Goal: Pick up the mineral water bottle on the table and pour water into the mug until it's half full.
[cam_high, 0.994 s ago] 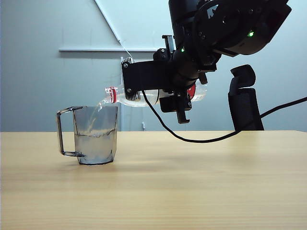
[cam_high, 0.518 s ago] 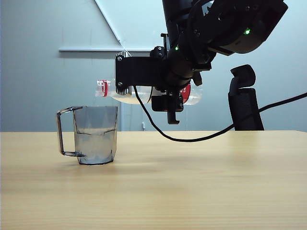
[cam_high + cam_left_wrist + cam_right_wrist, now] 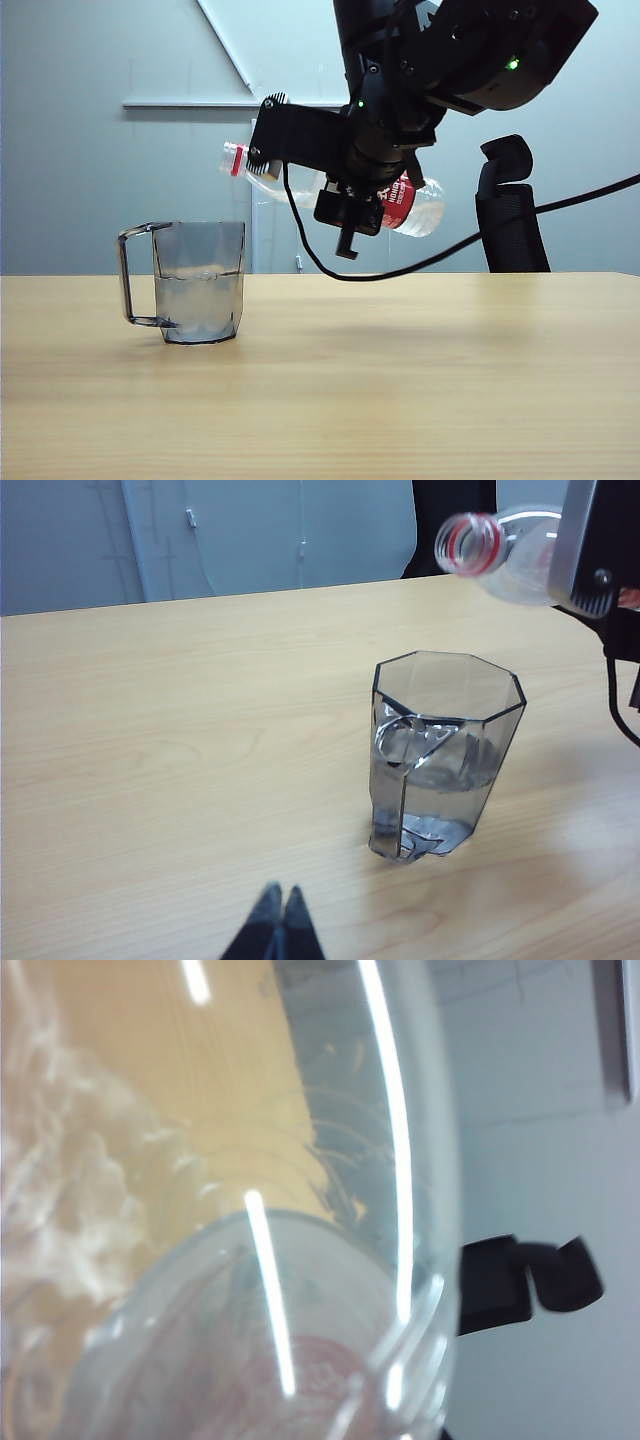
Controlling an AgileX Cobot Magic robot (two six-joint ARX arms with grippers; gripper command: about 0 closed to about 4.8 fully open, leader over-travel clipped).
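My right gripper (image 3: 352, 195) is shut on the mineral water bottle (image 3: 408, 204), held in the air to the right of and above the mug (image 3: 200, 285). The bottle tilts with its red-ringed, uncapped neck (image 3: 238, 159) up toward the left, and no stream falls from it. The smoky grey mug stands on the table (image 3: 400, 380) with water (image 3: 200, 308) up to about half its height. In the right wrist view the clear bottle (image 3: 250, 1260) fills the picture and hides the jaws. In the left wrist view my left gripper (image 3: 281, 912) is shut and empty, short of the mug (image 3: 440, 750), with the bottle neck (image 3: 472, 542) beyond it.
A black cable (image 3: 480, 250) hangs from the right arm above the table. A black office chair (image 3: 510, 205) stands behind the table at the right. A grey wall closes the back.
The bottle swung from neck-down over the mug, pouring, to neck-up. The stream stopped and the right wrist rolled. The left gripper kept still.
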